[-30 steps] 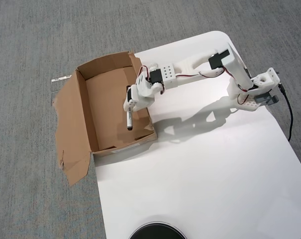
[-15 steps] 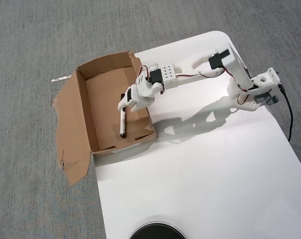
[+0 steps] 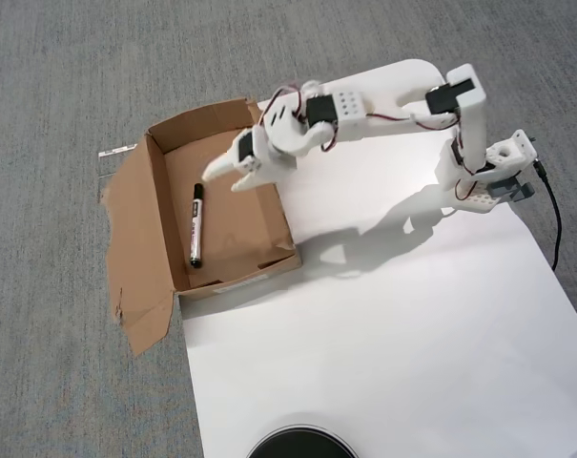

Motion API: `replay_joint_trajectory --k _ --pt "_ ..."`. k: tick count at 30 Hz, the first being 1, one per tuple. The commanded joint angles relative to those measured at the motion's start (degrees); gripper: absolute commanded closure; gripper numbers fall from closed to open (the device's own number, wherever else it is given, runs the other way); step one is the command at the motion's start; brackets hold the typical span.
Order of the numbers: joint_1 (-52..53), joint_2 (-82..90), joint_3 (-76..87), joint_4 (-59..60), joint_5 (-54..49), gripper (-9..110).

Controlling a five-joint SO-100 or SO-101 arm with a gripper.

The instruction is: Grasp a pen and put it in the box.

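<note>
The pen (image 3: 196, 224), a slim white marker with a black cap, lies flat on the floor of the brown cardboard box (image 3: 259, 229), near its left wall, running top to bottom in the overhead view. The box has ragged flaps, and one wide flap (image 3: 135, 258) is folded outward to the left. My white gripper (image 3: 227, 178) hovers over the upper right part of the box, to the right of the pen and apart from it. Its fingers are spread and hold nothing.
The arm's base (image 3: 484, 181) stands at the upper right on a large white table standing above grey carpet. A black cable (image 3: 553, 215) runs down from the base. A dark round object (image 3: 302, 445) shows at the bottom edge.
</note>
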Motion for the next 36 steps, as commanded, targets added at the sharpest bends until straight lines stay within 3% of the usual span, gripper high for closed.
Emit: replay_joint_trajectory --k 1,12,23,36 --pt "0.4 14.06 -0.57 0.09 0.13 82" --pt "0.48 37.27 -0.4 2.02 0.04 82" --pt "-0.22 60.12 -0.4 31.38 0.13 82" --pt "-0.22 77.34 2.42 46.23 0.66 82"
